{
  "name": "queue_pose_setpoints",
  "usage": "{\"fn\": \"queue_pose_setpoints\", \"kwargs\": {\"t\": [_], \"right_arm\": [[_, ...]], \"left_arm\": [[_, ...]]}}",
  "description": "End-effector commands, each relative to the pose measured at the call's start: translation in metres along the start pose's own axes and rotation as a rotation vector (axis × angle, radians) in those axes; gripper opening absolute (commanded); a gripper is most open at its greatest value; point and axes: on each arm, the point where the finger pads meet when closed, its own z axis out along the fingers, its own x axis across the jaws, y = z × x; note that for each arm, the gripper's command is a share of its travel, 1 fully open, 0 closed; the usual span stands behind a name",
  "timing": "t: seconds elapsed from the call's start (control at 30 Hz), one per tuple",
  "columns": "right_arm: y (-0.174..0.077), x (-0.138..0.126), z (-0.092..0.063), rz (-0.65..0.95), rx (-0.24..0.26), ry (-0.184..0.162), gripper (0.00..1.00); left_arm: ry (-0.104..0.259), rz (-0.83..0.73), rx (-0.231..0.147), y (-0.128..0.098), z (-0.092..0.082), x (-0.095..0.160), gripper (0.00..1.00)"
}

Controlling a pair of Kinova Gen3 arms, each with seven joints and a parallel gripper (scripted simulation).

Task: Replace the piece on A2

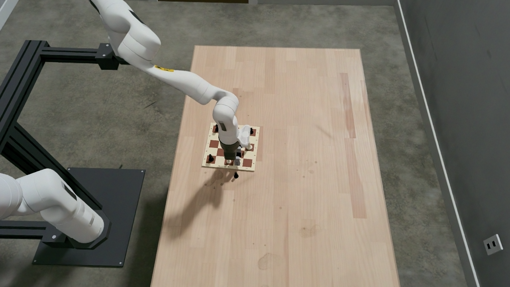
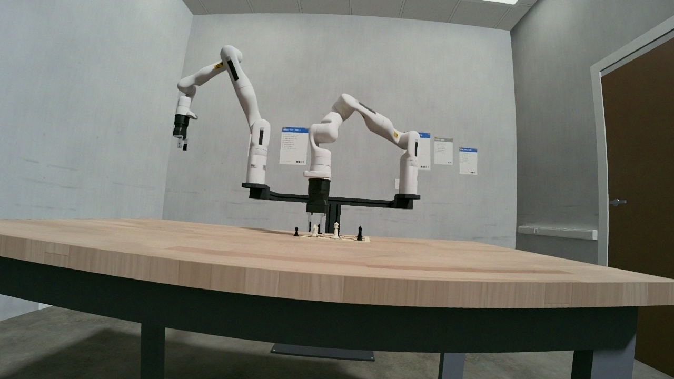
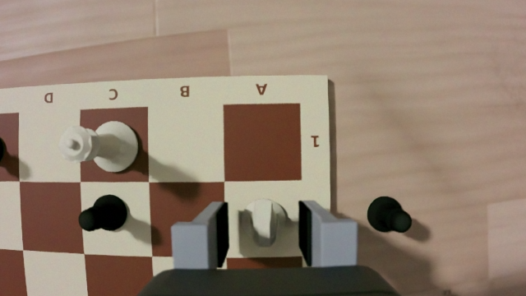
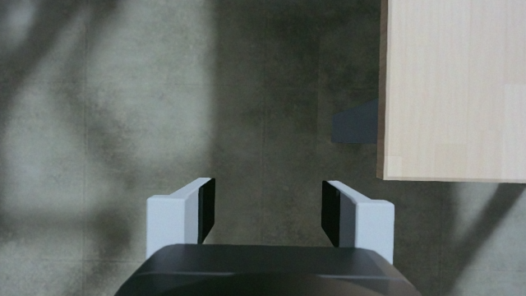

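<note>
The board (image 1: 249, 168) (image 3: 222, 87) lies flat on the table. A white piece (image 3: 264, 222) (image 2: 314, 230) stands upright on A2, inside the square as far as it shows. My left gripper (image 3: 263, 224) (image 2: 316, 222) is open around it, one finger on each side with gaps between. A small black pawn (image 1: 236, 175) (image 2: 296, 231) (image 3: 386, 214) stands upright on the table, just off the board's A edge. B5 shows no piece in the top view. My right gripper (image 4: 268, 202) (image 2: 181, 142) is open and empty, high up and beyond the table's edge.
A tall white piece (image 3: 115, 145) (image 1: 249, 146) stands on C1 and a black piece (image 3: 108, 214) on C2. Another white piece (image 1: 228, 161) stands on A3 and a black piece (image 1: 210, 158) on A5. Black pieces also stand on E1 and E5. The left arm hides the board's middle.
</note>
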Motion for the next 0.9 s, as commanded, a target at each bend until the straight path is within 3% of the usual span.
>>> {"fn": "queue_pose_setpoints", "kwargs": {"t": [0.0, 0.43, 0.67, 0.87], "right_arm": [[0.0, 0.0, -0.001, 0.0, -0.002, 0.0, 1.0], [0.0, 0.0, -0.001, 0.0, -0.002, 0.0, 1.0], [0.0, 0.0, -0.001, 0.0, -0.002, 0.0, 1.0], [0.0, 0.0, -0.001, 0.0, -0.002, 0.0, 1.0]], "left_arm": [[0.002, 0.0, 0.002, -0.001, -0.001, 0.001, 0.73], [0.002, 0.0, 0.002, -0.001, -0.004, 0.001, 0.73], [0.002, 0.0, 0.002, -0.001, -0.019, 0.001, 0.73], [0.002, 0.0, 0.002, -0.001, -0.051, 0.001, 0.73]]}}
